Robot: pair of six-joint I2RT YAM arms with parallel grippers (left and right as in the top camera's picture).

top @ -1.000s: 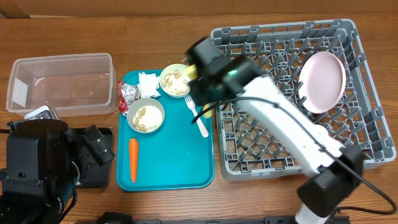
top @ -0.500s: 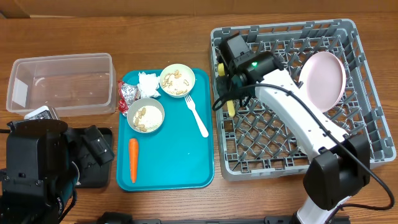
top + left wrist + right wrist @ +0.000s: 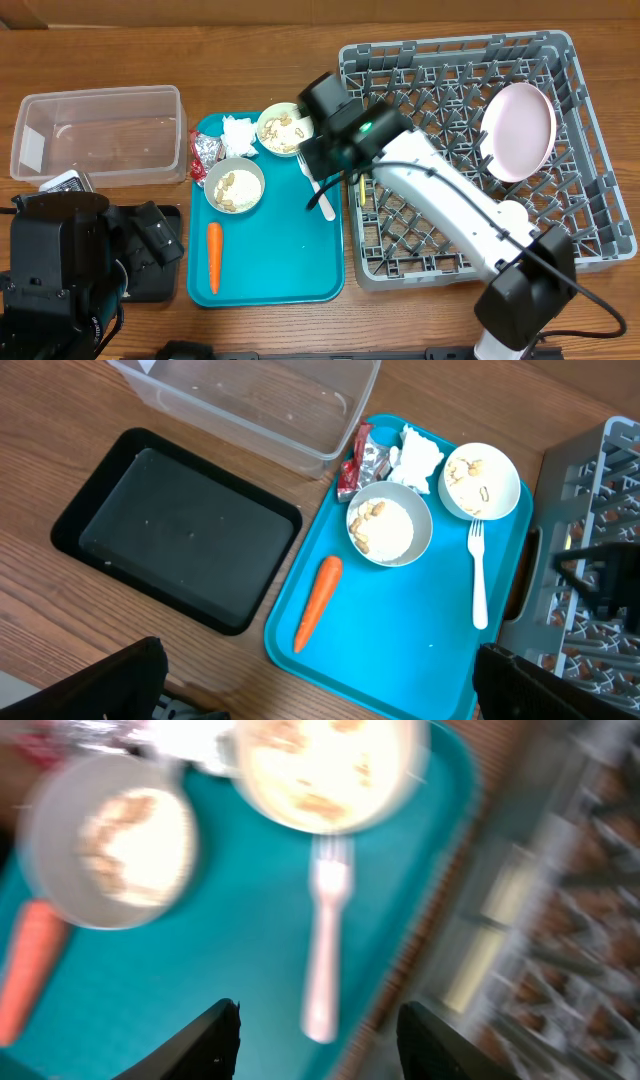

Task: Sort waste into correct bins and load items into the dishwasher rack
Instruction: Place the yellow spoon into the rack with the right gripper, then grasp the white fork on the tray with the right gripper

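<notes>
The right gripper [image 3: 320, 1032] is held above the right part of the teal tray [image 3: 270, 290]. Its two fingers are seen spread apart in the blurred right wrist view, and nothing is carried between them. The white fork [image 3: 325, 960] lies flat directly under this gap with its prongs toward the upper bowl [image 3: 285, 128], so the claw seems to be lined up over the handle for a pick.

The dishwasher rack [image 3: 590, 240] is placed just beside the tray. The pink plate [image 3: 518, 130] stands tilted between its pegs, which keep it on edge. A pale yellow piece [image 3: 361, 190], probably the spoon, lies inside the rack near its left wall.

The waste is not yet sorted. The scraps are kept in both bowls, the second bowl [image 3: 235, 185] being close to the carrot [image 3: 214, 257]. The white napkin [image 3: 238, 132] and the foil wrapper [image 3: 205, 150] are bunched at the tray's upper left corner, next to the clear tub [image 3: 30, 150]. Only a few specks are seen in the black tray [image 3: 170, 520].

The left gripper [image 3: 315, 660] is also wide apart and holds nothing, above the table in front of the black tray.
</notes>
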